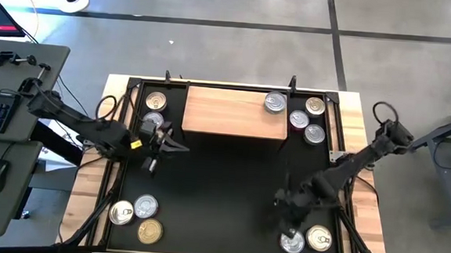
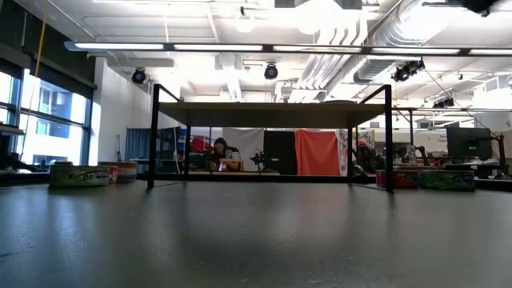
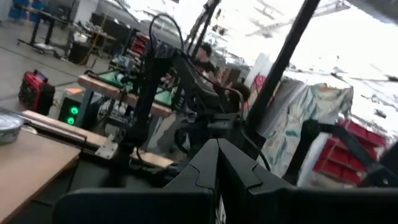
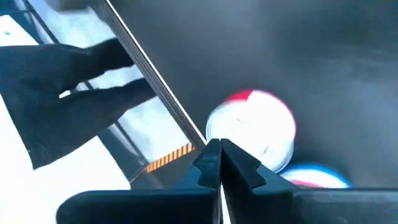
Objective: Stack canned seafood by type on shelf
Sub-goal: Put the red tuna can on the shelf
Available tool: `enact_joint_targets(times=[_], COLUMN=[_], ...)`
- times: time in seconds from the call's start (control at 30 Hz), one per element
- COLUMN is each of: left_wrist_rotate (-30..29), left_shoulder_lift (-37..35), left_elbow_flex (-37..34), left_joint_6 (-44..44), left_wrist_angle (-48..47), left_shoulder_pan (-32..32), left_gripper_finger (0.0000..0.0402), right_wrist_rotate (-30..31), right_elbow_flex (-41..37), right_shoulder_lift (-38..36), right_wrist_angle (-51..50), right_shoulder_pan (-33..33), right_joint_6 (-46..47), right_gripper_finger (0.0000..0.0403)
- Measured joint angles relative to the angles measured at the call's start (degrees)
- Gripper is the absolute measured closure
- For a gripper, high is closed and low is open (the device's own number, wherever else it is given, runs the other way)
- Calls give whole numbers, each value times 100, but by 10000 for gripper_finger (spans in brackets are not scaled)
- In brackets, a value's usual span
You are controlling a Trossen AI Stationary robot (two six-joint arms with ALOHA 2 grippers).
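Mat centre open; shelf left part bare; cans crowd right rear corner.

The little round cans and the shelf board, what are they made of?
The small round silver-lidded cans look like metal: their tops are shiny and glint in the light, and one near them has a gold lid. The light rectangular shelf board looks like wood, pale tan with a matte, unshiny top; faint grain seems to run along it, though it could be a wood-look surface.
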Motion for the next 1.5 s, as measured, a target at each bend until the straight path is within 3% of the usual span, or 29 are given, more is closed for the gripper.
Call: enact_joint_targets(times=[0.23, 0.37, 0.83, 1.27, 1.5], left_wrist_rotate=[255, 257, 234, 151, 14], left_shoulder_lift=[629, 1037, 1569, 1738, 2461], left_elbow_flex=[0, 0, 0, 0, 0], left_joint_6=[718, 974, 1531, 1888, 1888], left_wrist_angle=[-23, -48, -657, -1100, -953], left_shoulder_pan=[42, 42, 29, 32, 32], left_gripper_finger=[402, 401, 402, 401, 401], right_wrist_rotate=[-377, -697, -802, 1137, 1213], right_elbow_flex=[-377, -377, -338, -359, -369], right_shoulder_lift=[336, 613, 1583, 1639, 1939], right_wrist_angle=[301, 331, 709, 2159, 3373], right_shoulder_pan=[584, 661, 167, -1606, -2407], right_joint_6=[764, 555, -649, -2037, -2690], right_gripper_finger=[403, 403, 403, 403, 403])
